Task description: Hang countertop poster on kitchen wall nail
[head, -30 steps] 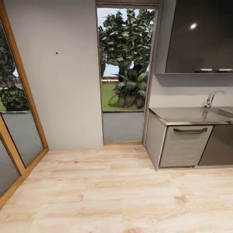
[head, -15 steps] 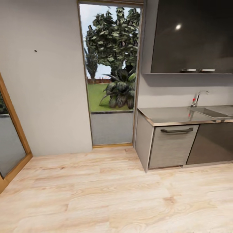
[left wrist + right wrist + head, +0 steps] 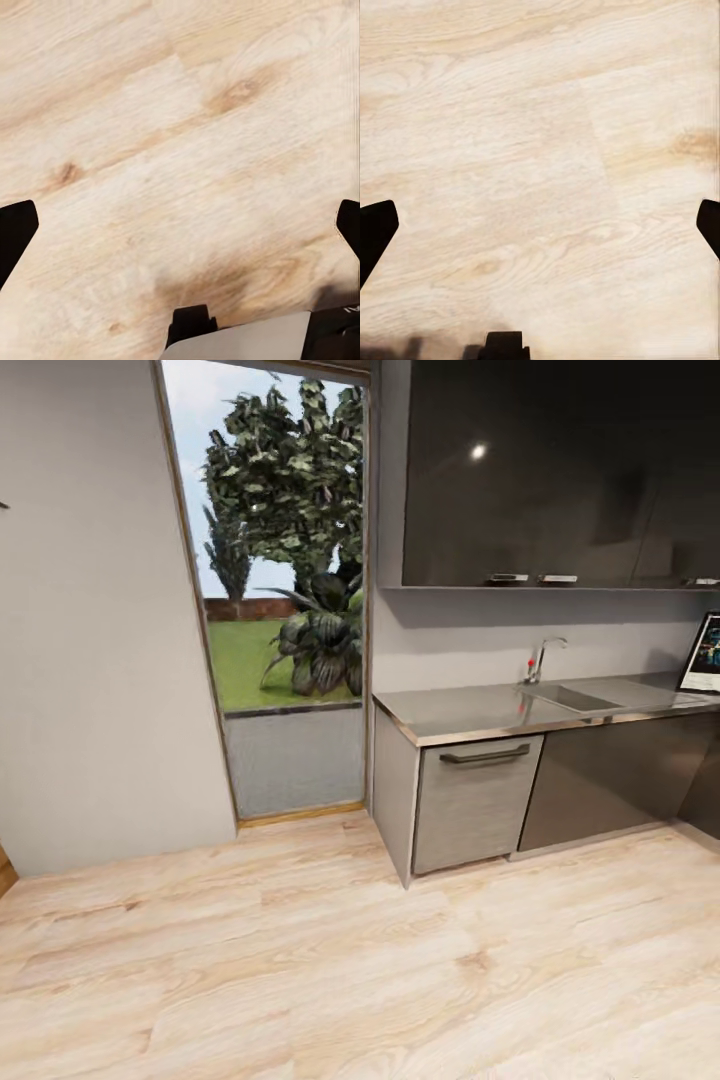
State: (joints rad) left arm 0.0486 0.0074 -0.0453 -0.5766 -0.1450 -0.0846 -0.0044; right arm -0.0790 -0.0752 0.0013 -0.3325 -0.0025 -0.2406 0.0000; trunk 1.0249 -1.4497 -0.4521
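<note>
While both my grippers, left (image 3: 180,225) and right (image 3: 540,225), hang spread and empty over the wooden floor (image 3: 330,960), nothing is done yet: the poster (image 3: 703,653) leans far ahead on the kitchen countertop (image 3: 470,710), unpicked, hanging still left.

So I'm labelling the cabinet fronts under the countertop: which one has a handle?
The pale grey front at the counter's window end: it carries a dark bar handle. The dark glossy front beside it shows none.

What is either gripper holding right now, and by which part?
Nothing is held. The left gripper and right gripper are both open over bare light wood plank floor; the framed Star Wars poster stands untouched on the pale grey glossy countertop.
</note>
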